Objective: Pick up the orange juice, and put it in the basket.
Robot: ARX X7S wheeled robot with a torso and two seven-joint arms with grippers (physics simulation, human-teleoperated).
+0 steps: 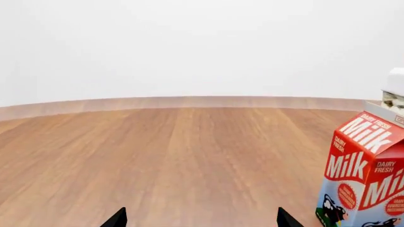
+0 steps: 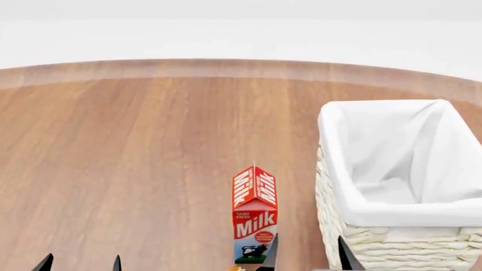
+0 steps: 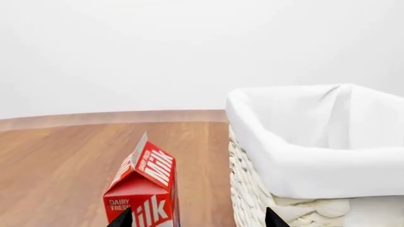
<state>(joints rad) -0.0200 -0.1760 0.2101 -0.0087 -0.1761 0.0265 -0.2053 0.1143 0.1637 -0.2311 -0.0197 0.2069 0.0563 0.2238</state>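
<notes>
My left claw [image 2: 79, 263] shows only two dark fingertips at the head view's lower edge, left of the milk carton [image 2: 254, 214]; they stand apart with nothing between them. The left wrist view adds bare wooden table [image 1: 170, 161] ahead. The carton stands upright on the table. Just right of it, my right claw [image 2: 307, 255] is likewise spread and holds nothing, one tip in front of the carton, the other in front of the basket [image 2: 391, 237]. A small orange speck at the carton's base, seen in the head view only, cannot be identified. The basket, right of the carton and close beside it, shows only its white liner inside.
</notes>
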